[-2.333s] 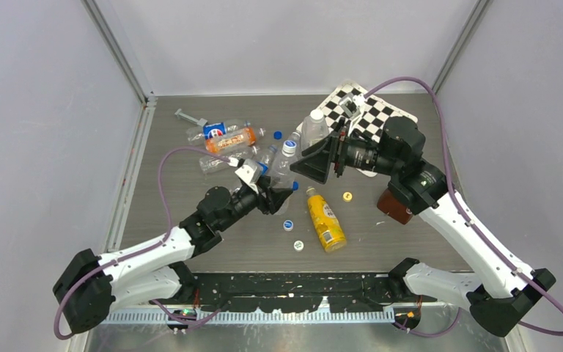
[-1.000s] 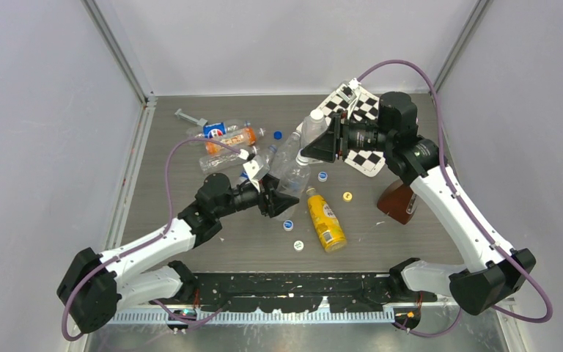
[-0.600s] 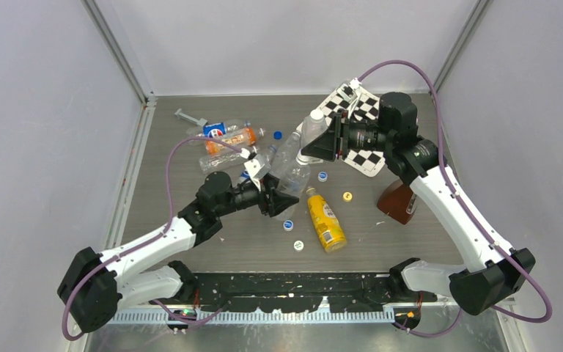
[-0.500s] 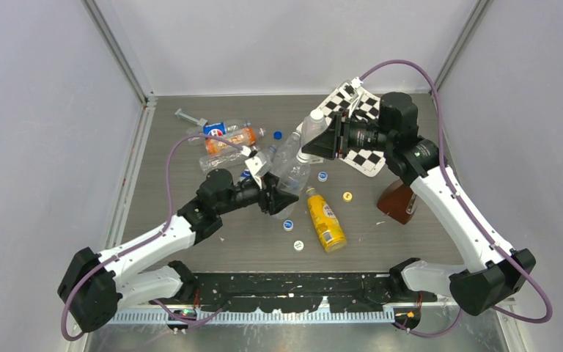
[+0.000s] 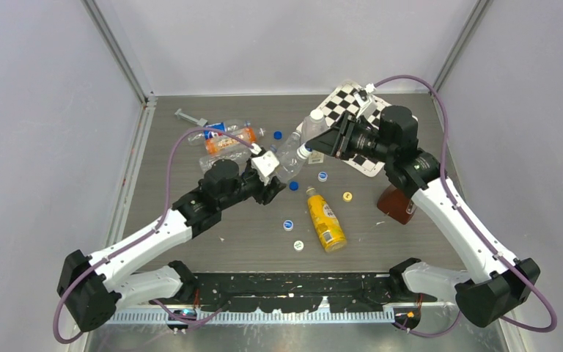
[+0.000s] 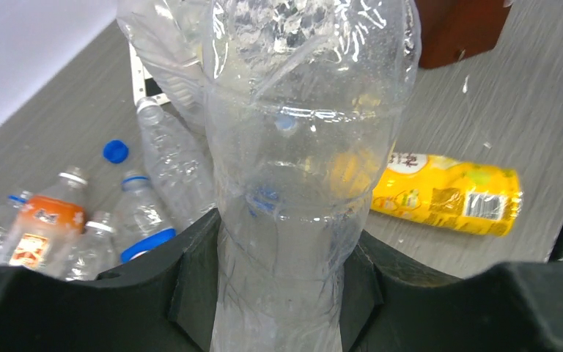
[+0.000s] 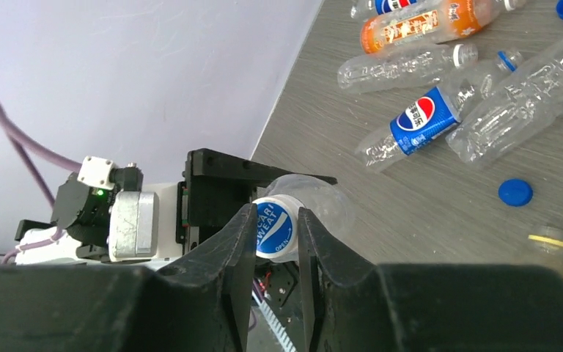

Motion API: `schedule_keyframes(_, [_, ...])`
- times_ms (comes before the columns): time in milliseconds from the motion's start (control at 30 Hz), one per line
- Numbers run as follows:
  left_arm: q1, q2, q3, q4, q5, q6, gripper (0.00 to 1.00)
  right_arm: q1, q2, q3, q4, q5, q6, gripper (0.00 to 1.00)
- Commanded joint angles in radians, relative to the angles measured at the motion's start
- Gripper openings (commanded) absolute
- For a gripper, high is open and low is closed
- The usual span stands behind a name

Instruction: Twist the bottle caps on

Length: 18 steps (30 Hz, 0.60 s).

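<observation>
left gripper (image 6: 286,293): closed around the lower body of the clear bottle (image 6: 300,147), a black finger (image 6: 190,282) on each side
clear bottle: crumpled, rising up through the middle of the frame
yellow bottle (image 6: 447,192): on its side on the grey table (image 6: 528,110), right of the held one
loose blue cap (image 6: 115,151): on the table at left, apart from the bottles
orange-labelled bottle (image 6: 37,235): lying lower left, beside other clear bottles (image 6: 172,169)
brown object (image 6: 458,29): top right, cut off by the frame
</observation>
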Motion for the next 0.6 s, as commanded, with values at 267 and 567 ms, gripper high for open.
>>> schedule_keyframes(267, [0.108, -0.048, 0.053, -0.206, 0.223, 0.204, 0.00, 0.028, -0.117, 0.166, -0.450, -0.028, -0.520, 0.69])
schedule_keyframes(567, [0.171, 0.017, 0.137, -0.444, 0.493, 0.320, 0.00, 0.028, -0.288, -0.031, -0.425, -0.202, -1.233, 0.72])
